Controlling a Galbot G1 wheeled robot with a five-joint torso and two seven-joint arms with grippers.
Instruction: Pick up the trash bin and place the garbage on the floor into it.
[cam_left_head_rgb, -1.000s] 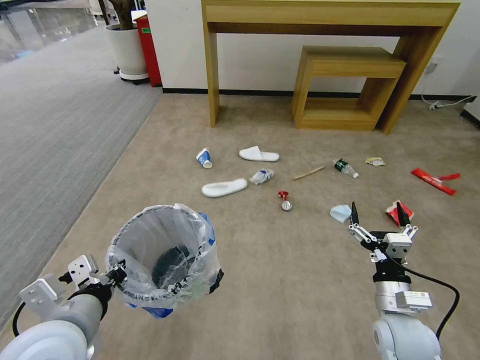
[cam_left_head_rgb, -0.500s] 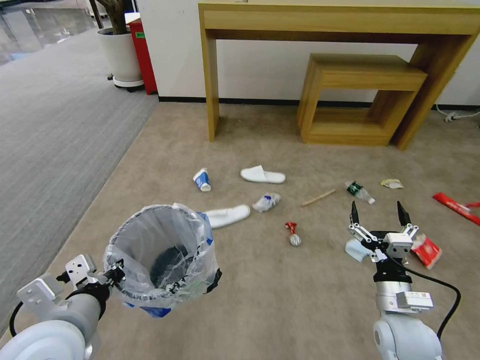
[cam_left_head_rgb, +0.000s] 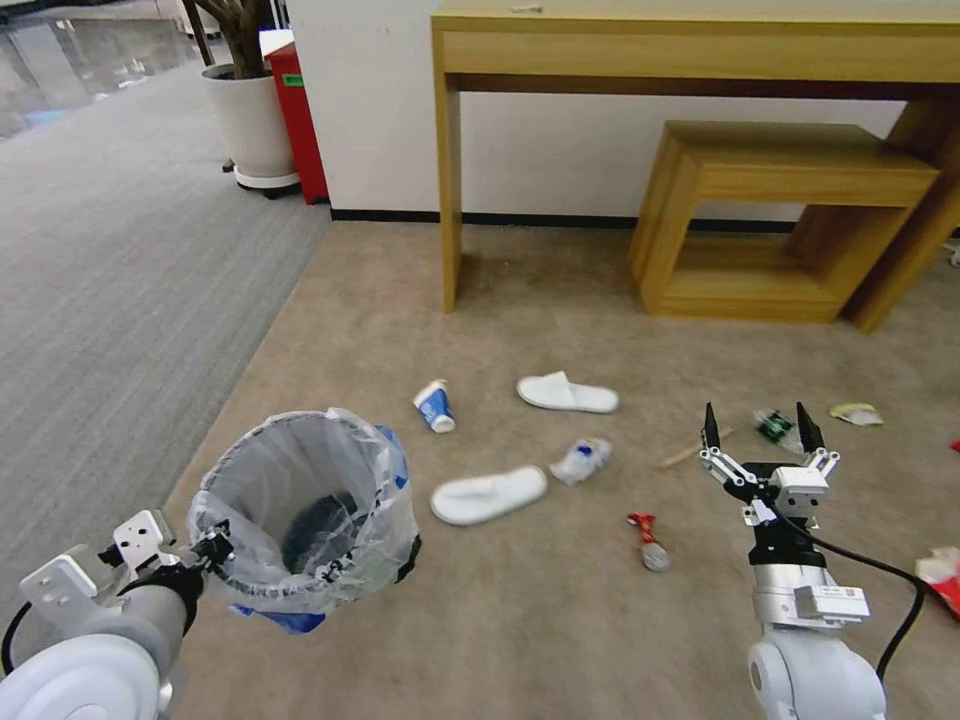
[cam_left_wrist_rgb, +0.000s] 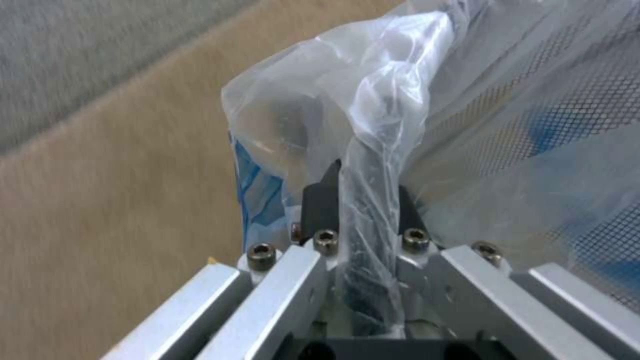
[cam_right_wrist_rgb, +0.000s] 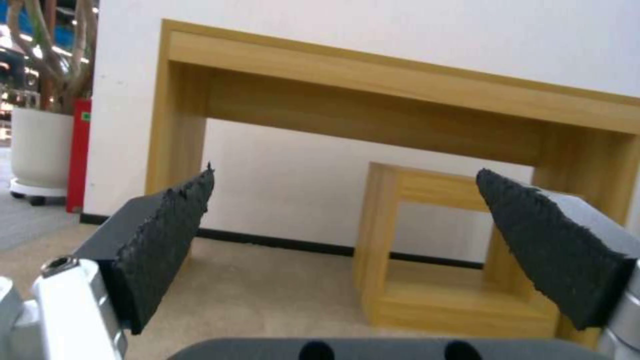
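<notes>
I've got the left gripper clamped on the bin rim, right gripper spread wide — I'd keep the bin level and line up on the slipper at twelve o'clock.

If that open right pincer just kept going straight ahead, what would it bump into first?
Probably the small wooden shelf by the wall. The right pincer points level at it, with free air between, though depth is hard to judge.

Two white-and-silver robot arms with rounded joints. The right gripper has two black, rough-textured, pointed fingers on silver linkages; a black cable loops beside its wrist. The left gripper shows aluminium brackets with hex screws.
</notes>
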